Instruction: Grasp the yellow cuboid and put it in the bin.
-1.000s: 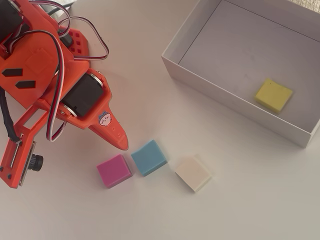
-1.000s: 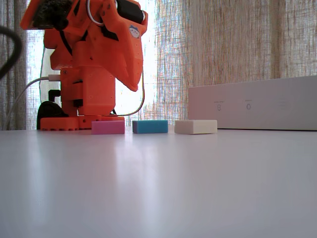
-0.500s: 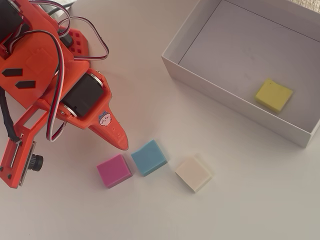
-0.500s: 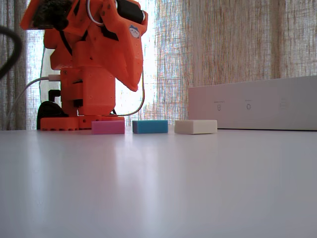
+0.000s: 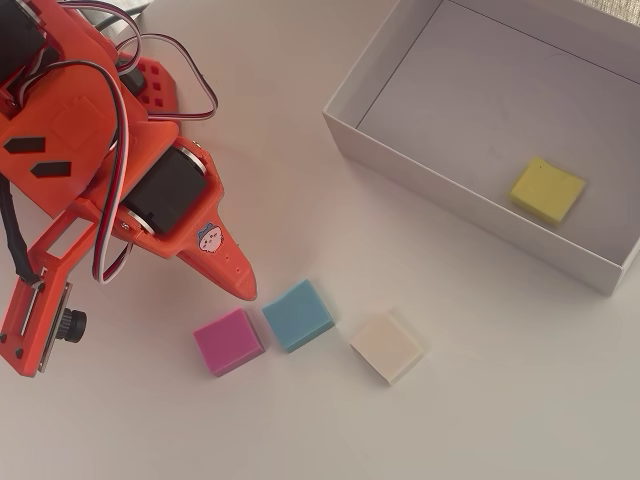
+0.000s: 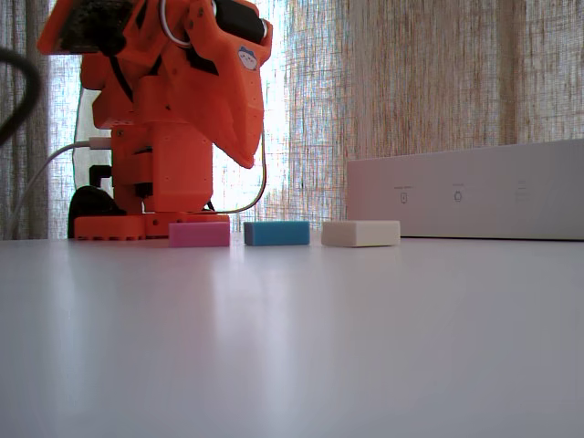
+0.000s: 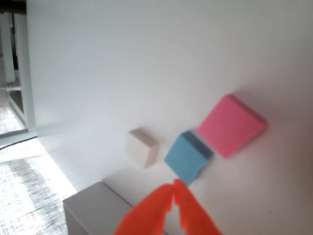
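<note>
Cuboid, already lying flat in bin, looks light, soft, matte, best pinched across opposite side faces; gripper closed, holding nothing.

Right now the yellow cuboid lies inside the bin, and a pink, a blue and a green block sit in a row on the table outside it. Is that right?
Not quite. There is no green block: the third block is cream-white, as the overhead view shows. The rest stands: the yellow cuboid lies inside the bin, and the pink block and the blue block sit outside it.
</note>
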